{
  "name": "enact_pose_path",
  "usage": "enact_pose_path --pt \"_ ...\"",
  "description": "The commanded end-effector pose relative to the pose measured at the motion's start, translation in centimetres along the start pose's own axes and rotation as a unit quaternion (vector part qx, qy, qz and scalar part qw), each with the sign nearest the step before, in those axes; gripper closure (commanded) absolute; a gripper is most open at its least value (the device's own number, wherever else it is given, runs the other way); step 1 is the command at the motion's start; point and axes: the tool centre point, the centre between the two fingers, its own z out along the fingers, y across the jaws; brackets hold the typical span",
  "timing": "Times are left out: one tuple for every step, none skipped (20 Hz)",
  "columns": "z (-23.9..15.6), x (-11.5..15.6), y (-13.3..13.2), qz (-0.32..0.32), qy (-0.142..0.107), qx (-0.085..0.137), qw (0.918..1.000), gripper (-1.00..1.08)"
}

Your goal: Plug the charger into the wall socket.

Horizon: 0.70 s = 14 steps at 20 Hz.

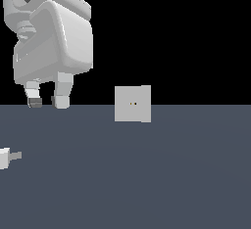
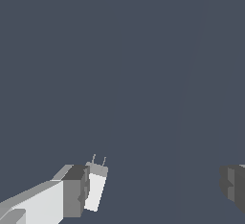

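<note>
The charger (image 1: 5, 158) is a small white block lying on the dark floor at the exterior view's left edge, partly cut off. Its grey prong stub (image 1: 15, 155) points toward the exterior view's right. The wall socket (image 1: 132, 103) is a light grey upright square block with two tiny dark holes at its centre. My gripper (image 1: 47, 102) hangs open at the upper left, holding nothing and apart from the charger. In the wrist view the charger (image 2: 95, 187) shows just inside one finger (image 2: 74, 189), its two prongs visible. The gripper (image 2: 153, 184) gap there is wide.
A flat dark grey floor (image 1: 162, 174) fills the lower half of the exterior view, under a black background. Only the charger and the socket stand on it.
</note>
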Motion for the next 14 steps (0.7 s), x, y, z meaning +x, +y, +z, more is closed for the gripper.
enact_pose_path --pt "0.5 -1.0 -0.7 0.021 0.0 0.0 0.9998 -0.92" --pt "0.8 -1.3 -1.0 0.029 0.001 0.0 0.9996 -0.92" --pt "1.0 -1.7 -1.3 0.037 0.001 -0.001 0.9993 -0.92" --pt "1.2 -2.1 -1.6 0.045 0.001 -0.001 0.999 -0.92" --pt "1.4 -2.4 -1.9 0.054 0.001 -0.001 0.9986 -0.92" --pt "1.6 -2.8 -2.3 0.062 0.001 -0.001 0.9981 -0.92" --pt "1.8 -3.1 -2.6 0.069 0.001 -0.001 0.9976 -0.92" --pt "2.0 -3.4 -2.9 0.077 0.001 -0.001 0.9971 -0.92" --pt "2.2 -3.7 -3.2 0.084 0.001 -0.001 0.9965 -0.92" --pt "2.4 -3.9 -3.5 0.09 0.001 -0.001 0.9959 -0.92" --pt "2.5 -4.2 -3.7 0.096 0.002 -0.002 0.9953 -0.92" --pt "2.7 -4.4 -4.0 0.102 0.002 -0.002 0.9948 -0.92" --pt "2.8 -4.6 -4.2 0.108 0.002 -0.002 0.9942 -0.92" --pt "3.0 -4.8 -4.5 0.113 0.002 -0.002 0.9936 -0.92"
